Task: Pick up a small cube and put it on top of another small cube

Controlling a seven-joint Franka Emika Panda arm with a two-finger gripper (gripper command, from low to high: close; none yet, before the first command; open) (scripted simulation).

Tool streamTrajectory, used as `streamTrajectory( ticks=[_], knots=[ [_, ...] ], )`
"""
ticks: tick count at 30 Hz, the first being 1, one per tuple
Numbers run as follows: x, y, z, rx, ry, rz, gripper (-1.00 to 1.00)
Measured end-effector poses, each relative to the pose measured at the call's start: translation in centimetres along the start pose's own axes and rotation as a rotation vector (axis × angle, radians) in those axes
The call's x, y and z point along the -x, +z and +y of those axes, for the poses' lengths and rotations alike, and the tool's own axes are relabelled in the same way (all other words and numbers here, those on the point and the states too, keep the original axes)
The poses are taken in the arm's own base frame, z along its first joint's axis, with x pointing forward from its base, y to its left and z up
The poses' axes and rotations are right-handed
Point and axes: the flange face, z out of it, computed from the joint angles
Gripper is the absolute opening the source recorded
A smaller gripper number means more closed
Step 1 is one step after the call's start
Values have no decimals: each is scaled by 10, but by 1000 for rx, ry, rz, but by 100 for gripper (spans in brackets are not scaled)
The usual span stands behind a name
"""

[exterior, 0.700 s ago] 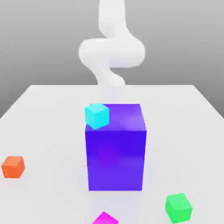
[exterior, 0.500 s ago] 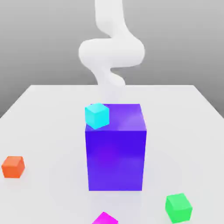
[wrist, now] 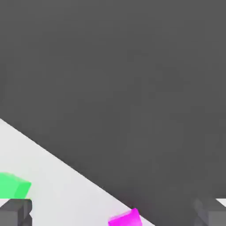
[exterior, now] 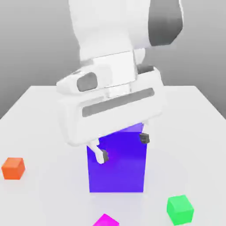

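Note:
The small magenta cube (exterior: 106,220) lies on the white table at the front edge of the exterior view. The small green cube (exterior: 180,209) sits to its right, apart from it. My gripper (exterior: 123,147) hangs open and empty, high above the table and in front of the upper part of the big blue-purple block (exterior: 117,172). Its dark fingertips (exterior: 102,155) stand wide apart. In the hand view the green cube (wrist: 13,186) and the magenta cube (wrist: 125,218) lie on the table near its edge, the magenta one between my two fingers (wrist: 15,212) and the green one just above the left finger.
An orange cube (exterior: 13,168) sits on the table (exterior: 44,132) at the exterior view's left. The tall blue-purple block stands mid-table, its top covered by my white hand (exterior: 110,101).
The arm has swung forward and down from the back of the table. The hand now hangs in front of the block's top and covers the cyan cube. The cubes on the table have not moved.

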Motion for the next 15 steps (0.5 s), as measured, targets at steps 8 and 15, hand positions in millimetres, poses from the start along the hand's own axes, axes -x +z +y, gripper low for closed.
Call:
streamTrajectory(
  ticks=[8, 15],
  knots=[
    [23, 113, 37, 130, -203, -147, 0],
    [39, 193, 60, 173, -266, -185, -100]
  ],
)
